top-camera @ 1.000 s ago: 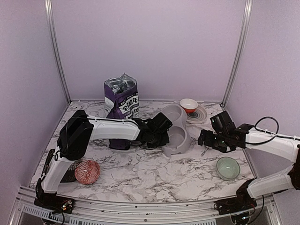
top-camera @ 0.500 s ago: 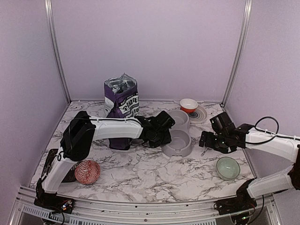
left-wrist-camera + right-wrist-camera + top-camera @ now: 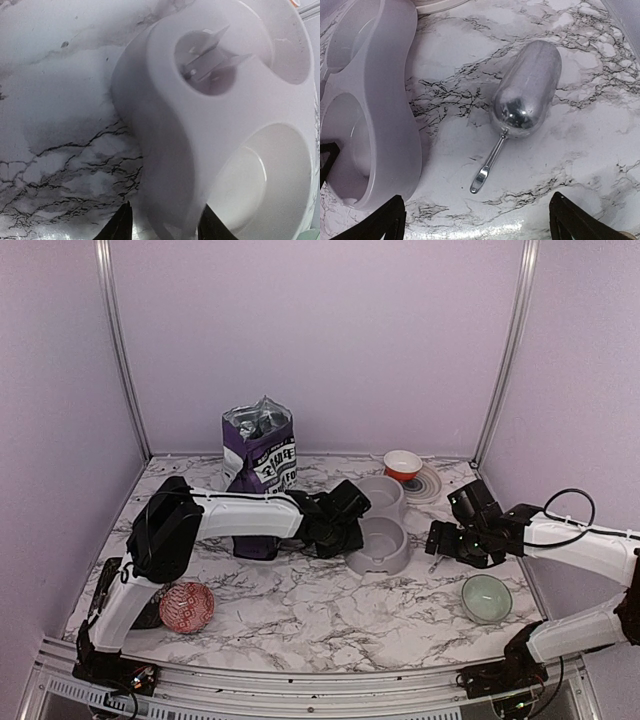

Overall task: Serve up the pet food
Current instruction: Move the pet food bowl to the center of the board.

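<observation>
The scoop (image 3: 527, 87) lies at 12 o'clock from the wide-open right gripper (image 3: 477, 212), its long axis running 1 to 7 o'clock, handle end nearer.

left pincer (image 3: 165, 224) parted, right pincer (image 3: 477, 200) wide

The purple bag (image 3: 260, 452) bears a white label (image 3: 278, 462) with dark printed characters, too small to read. No other legible markings.
</observation>
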Controlling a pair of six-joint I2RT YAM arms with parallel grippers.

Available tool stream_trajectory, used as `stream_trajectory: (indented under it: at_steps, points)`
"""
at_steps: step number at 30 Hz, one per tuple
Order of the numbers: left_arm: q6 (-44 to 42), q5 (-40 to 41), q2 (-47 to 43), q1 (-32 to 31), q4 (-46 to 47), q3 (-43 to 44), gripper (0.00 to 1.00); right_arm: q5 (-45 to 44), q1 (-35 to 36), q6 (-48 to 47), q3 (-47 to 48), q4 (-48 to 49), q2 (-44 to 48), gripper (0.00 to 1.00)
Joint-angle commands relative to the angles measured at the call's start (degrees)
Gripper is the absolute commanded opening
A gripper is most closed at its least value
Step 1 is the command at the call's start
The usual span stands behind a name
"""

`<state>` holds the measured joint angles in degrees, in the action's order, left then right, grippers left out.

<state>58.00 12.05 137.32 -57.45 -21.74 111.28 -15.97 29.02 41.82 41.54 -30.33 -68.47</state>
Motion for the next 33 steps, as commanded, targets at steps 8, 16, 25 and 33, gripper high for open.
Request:
stream_trajectory:
  at_steps: [8,16,25,33]
  points:
    - [2.4,-1.2,-9.0,-1.2,0.4,-13.2,0.43,0.6,-0.4,1.7,-0.9,2.2,-0.6,0.97]
    - [4.0,-2.4,-10.1,-2.6,1.1,-13.1,0.39,-0.1,-0.5,1.4,-0.7,1.4,0.1,0.97]
    - [4.3,-2.9,-11.5,-4.5,1.6,-13.6,0.37,0.1,-0.4,2.1,-1.9,1.9,0.6,0.97]
    - [2.4,-1.1,-8.8,-3.7,2.9,-10.3,0.37,0.2,-0.4,2.1,-1.8,1.6,1.0,0.97]
